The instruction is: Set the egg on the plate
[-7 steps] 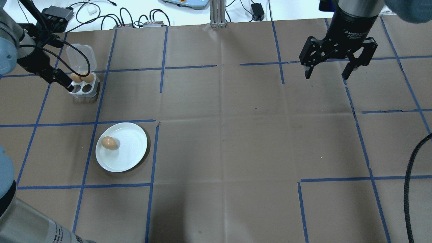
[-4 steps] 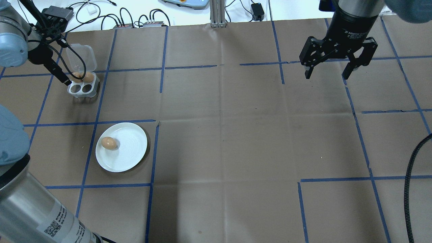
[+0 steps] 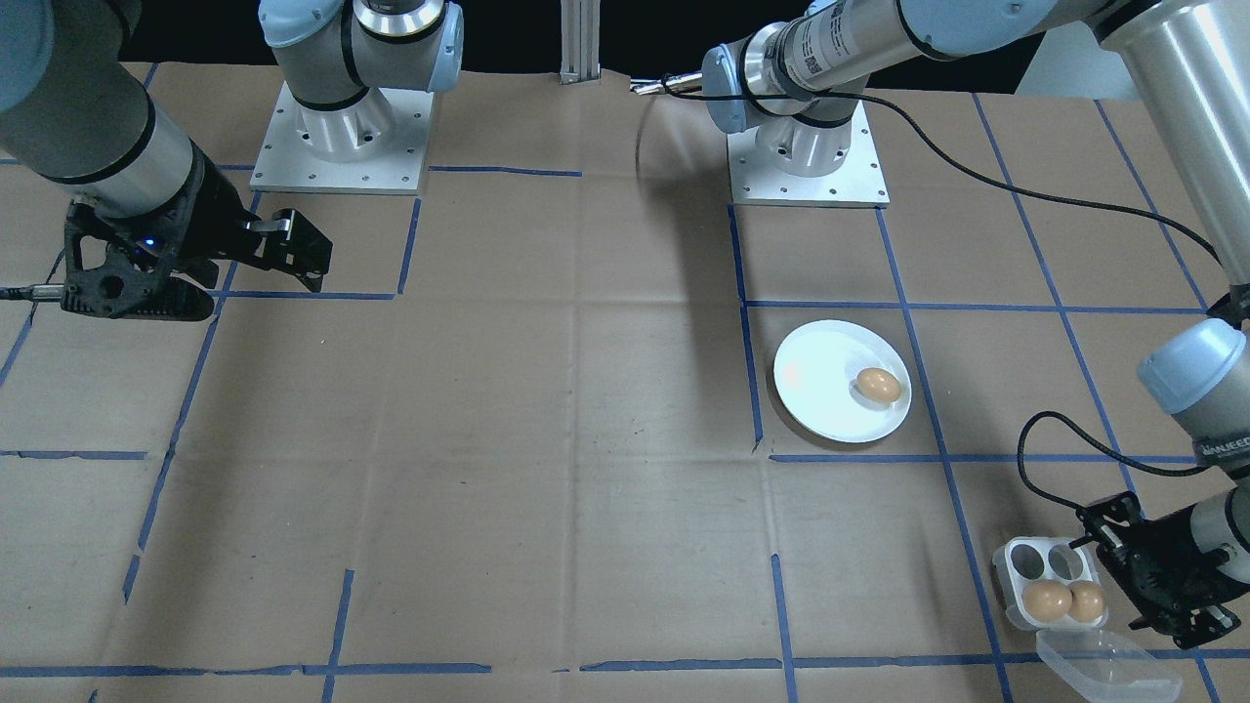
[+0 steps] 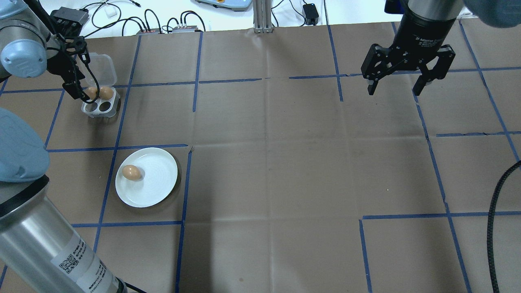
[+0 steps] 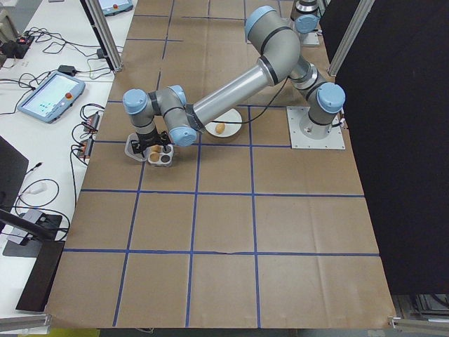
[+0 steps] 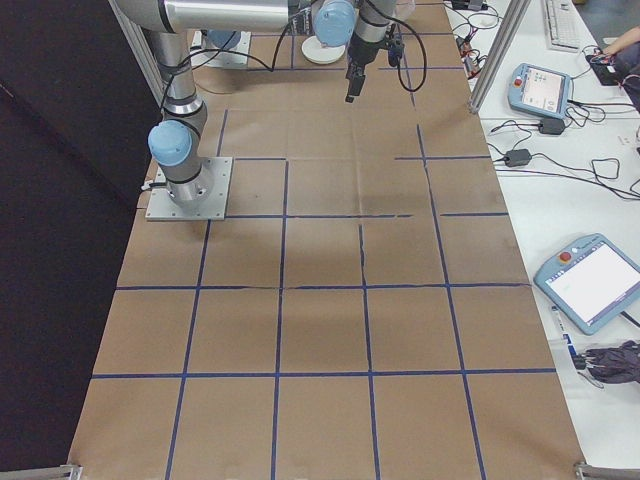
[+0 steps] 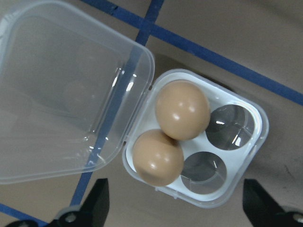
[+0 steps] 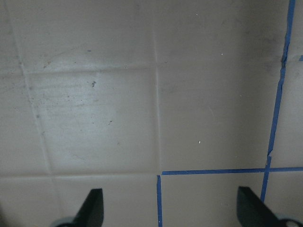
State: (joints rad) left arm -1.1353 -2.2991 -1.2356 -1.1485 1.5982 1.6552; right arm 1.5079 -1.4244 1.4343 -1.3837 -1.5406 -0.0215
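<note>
Overhead exterior view showed the plate (image 4: 147, 177) near the table's left edge, with one egg (image 4: 131, 172) lying on its left side. Farther back near that edge, the left gripper (image 7: 175, 203) hung over the egg tray (image 4: 100, 106), spread wide and holding nothing. Two eggs (image 7: 170, 135) sat in the tray beside its clear lid (image 7: 61, 90). Near the far right corner, the right gripper (image 4: 397, 85) hung wide apart and empty.
</note>
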